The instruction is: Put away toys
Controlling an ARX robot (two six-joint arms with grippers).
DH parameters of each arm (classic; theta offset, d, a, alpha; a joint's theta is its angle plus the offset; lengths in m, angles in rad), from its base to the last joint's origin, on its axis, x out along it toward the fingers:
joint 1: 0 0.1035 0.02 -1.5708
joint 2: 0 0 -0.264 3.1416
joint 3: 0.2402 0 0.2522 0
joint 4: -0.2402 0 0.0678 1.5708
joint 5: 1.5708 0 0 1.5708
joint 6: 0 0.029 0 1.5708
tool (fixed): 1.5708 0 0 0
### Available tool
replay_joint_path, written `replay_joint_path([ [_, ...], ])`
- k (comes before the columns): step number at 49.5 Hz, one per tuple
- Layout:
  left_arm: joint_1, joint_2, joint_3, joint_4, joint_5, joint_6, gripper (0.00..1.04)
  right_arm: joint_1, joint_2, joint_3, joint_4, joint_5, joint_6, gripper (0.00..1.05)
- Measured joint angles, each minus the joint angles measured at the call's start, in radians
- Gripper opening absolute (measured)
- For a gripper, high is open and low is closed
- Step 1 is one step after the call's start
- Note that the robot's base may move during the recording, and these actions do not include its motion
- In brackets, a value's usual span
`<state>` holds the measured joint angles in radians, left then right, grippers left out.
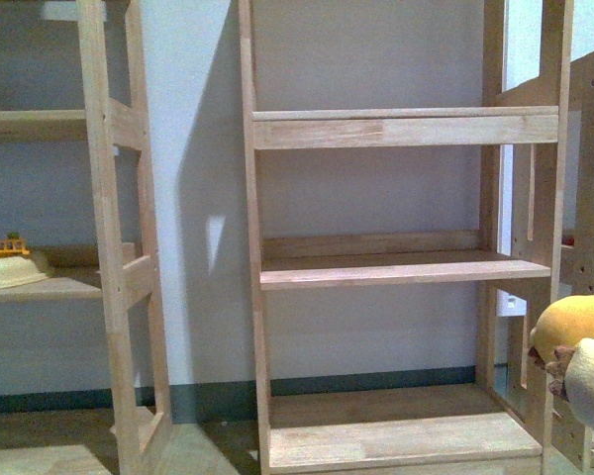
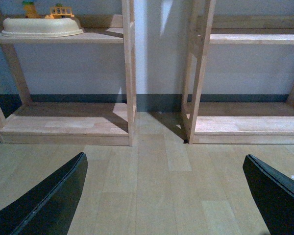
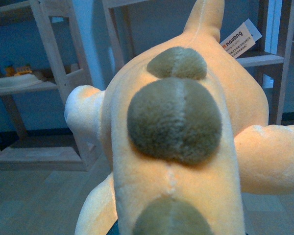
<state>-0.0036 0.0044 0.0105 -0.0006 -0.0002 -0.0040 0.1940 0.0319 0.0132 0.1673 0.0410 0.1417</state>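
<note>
Wooden shelf units stand against a pale grey-blue wall with a dark skirting strip, on a floor (image 2: pixel 152 166) of light planks. In the front view the middle shelf unit (image 1: pixel 396 272) faces the camera, its three boards bare. The left shelf unit (image 1: pixel 114 267) carries a cream tub (image 1: pixel 10 269) on its middle board, with a small yellow toy piece (image 1: pixel 5 247) poking up from it. The plush animal (image 3: pixel 176 147) is up in the air, clear of every shelf. It shows at the lower right edge of the front view, just beside the right post of the middle unit. It fills the right wrist view, a yellow-orange back with round olive-brown patches down its seam, paler stubby limbs out to the sides and a white paper tag (image 3: pixel 240 41) near its far end. The right gripper is hidden by the plush, so I cannot tell how it grips. The left gripper (image 2: pixel 161 196) hangs above the bare floor with its black fingers (image 2: pixel 44 200) spread wide and nothing between them.
</note>
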Motion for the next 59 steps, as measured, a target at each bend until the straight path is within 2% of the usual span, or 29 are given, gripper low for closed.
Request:
replay_joint_path([
  [59,0.001,-0.002,0.000,0.000,0.000,0.000,0.99,0.002,0.000,0.000,0.000,0.000,0.000,0.07],
])
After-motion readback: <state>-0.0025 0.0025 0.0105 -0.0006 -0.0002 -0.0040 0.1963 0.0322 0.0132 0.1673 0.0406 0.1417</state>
